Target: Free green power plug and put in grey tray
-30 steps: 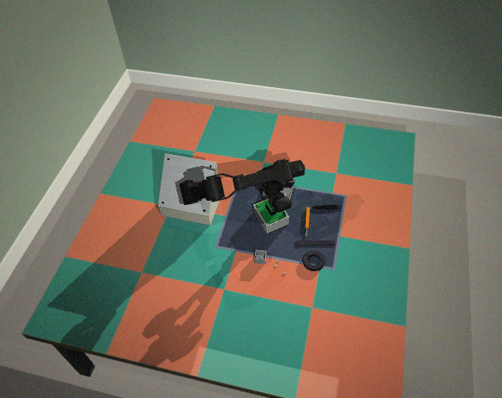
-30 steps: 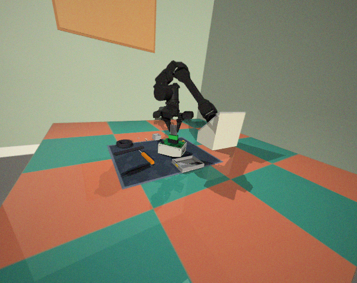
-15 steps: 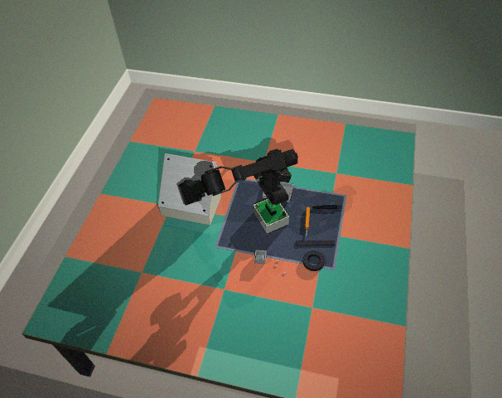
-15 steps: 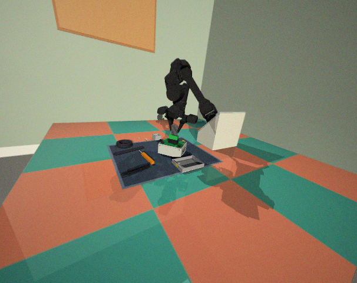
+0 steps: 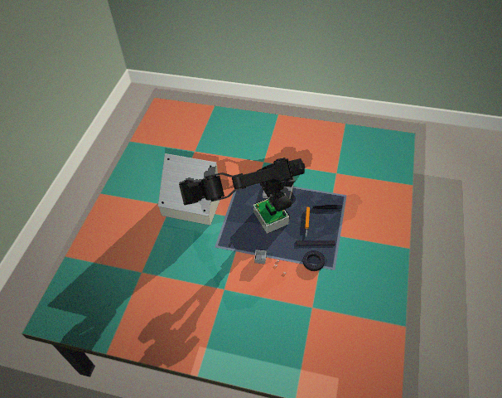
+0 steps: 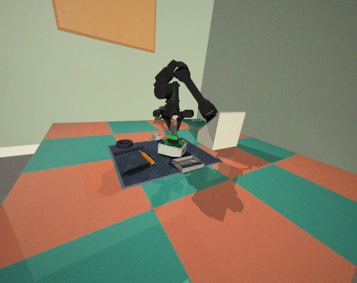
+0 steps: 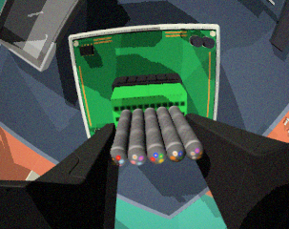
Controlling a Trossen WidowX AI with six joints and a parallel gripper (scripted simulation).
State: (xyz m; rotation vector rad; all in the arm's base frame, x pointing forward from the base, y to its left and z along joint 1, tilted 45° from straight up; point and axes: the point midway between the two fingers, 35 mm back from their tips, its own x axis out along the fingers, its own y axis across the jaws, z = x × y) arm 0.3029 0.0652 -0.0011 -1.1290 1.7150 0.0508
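The green power plug (image 6: 173, 137) (image 7: 149, 93), with several thick grey cables, stands at the black socket (image 6: 172, 141) (image 7: 146, 79) on the green circuit board (image 7: 98, 72) (image 5: 275, 220). The board lies in a white open box. My gripper (image 7: 151, 126) (image 6: 174, 132) is shut on the green power plug from above, one finger at each end; the cables rise between the fingers. Whether the plug is tilted or partly out of the socket, I cannot tell. The grey tray (image 6: 189, 168) (image 7: 45, 58) lies beside the box, empty of the plug; in the top view the arm partly hides it.
On the dark mat (image 5: 243, 240) lie an orange screwdriver (image 5: 307, 217) (image 6: 147, 158), a black bar (image 5: 316, 243) (image 6: 128, 151) and a thin black tool (image 5: 325, 207). A black ring (image 5: 305, 261) and a small grey box (image 5: 260, 259) are at its edge. A white block (image 5: 185, 171) (image 6: 228, 131) stands nearby.
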